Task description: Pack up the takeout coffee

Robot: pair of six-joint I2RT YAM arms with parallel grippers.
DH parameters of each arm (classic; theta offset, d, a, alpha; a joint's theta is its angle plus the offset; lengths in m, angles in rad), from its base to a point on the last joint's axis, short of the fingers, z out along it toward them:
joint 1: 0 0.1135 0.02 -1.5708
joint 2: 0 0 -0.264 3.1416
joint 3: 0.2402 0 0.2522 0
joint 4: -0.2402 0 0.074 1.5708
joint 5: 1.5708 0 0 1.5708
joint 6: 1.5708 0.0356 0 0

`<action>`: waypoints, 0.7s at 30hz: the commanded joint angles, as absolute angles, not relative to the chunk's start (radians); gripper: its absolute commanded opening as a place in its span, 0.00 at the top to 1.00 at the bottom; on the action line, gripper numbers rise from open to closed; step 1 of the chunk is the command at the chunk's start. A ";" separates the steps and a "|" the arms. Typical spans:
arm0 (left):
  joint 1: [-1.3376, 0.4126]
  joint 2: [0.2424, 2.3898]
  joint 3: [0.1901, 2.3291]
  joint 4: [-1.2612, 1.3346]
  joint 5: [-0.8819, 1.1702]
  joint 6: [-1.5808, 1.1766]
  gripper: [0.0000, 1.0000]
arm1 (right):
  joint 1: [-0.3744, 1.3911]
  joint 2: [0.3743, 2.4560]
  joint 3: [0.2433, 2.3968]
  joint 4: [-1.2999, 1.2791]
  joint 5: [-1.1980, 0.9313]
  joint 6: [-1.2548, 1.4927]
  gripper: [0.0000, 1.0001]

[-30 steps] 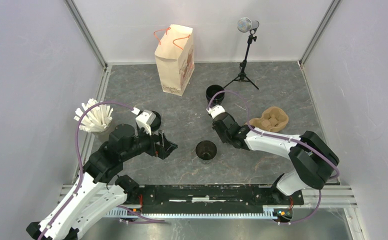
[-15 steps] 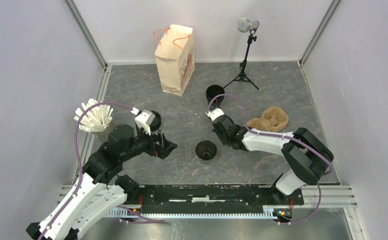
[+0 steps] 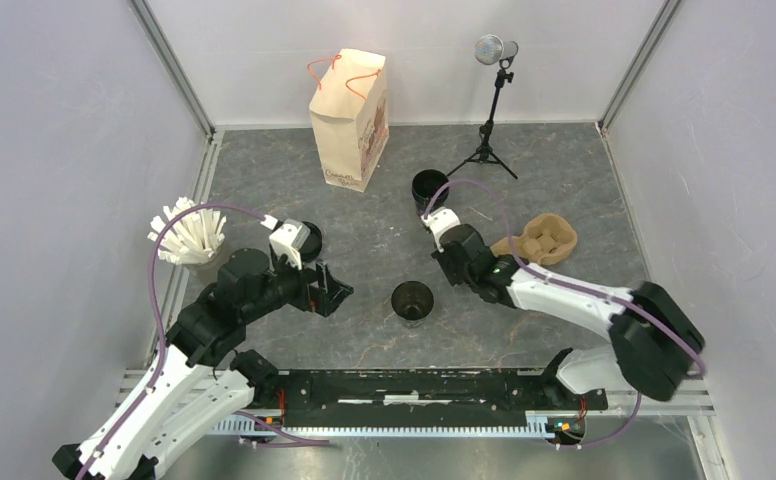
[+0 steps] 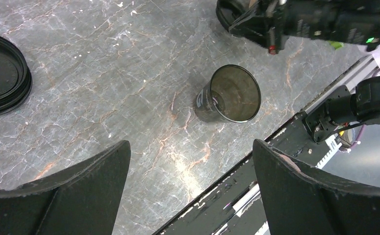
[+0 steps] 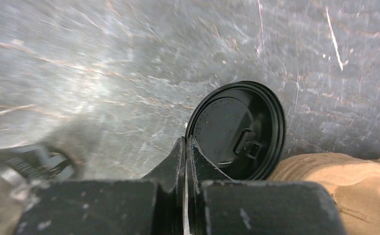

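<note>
A grey marbled desk [image 3: 294, 200] sits inside a booth of plain pale walls [image 3: 54, 150] at 9, 12 and 3 o'clock, with metal posts [image 3: 169, 65] in the far corners. A black tripod [image 3: 489, 130] with a round silver head stands at 1 o'clock. A dark rail [image 3: 414, 388] runs along the edge at 6 o'clock.

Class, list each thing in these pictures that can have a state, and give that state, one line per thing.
right gripper: shut on the lid
lid: held by its rim, on no cup
left gripper: open, empty
near cup: upright, no lid
far cup: upright, no lid
stack of lids: lying flat
paper bag: standing upright
cup carrier: no cups in it
</note>
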State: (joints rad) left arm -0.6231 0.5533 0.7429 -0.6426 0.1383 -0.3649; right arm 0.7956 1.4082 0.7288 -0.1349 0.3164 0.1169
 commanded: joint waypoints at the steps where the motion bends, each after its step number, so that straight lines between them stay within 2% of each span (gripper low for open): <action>1: -0.618 0.584 0.761 -0.573 0.222 -0.273 0.01 | 0.792 1.235 0.746 -0.167 0.212 0.113 1.00; 7: -0.618 0.610 0.815 -0.425 0.512 -0.117 0.05 | 0.791 1.019 0.755 -0.186 -0.072 0.144 1.00; 12: -0.619 0.608 0.804 -0.264 0.635 -0.027 0.05 | 0.792 0.856 0.698 -0.056 -0.350 0.253 1.00; 18: -0.618 0.601 0.807 -0.233 0.878 0.267 0.01 | 0.793 0.814 0.688 -0.037 -0.683 0.286 1.00; 21: -0.619 0.628 0.833 -0.252 0.963 0.389 0.02 | 0.793 0.812 0.663 -0.020 -0.753 0.301 1.00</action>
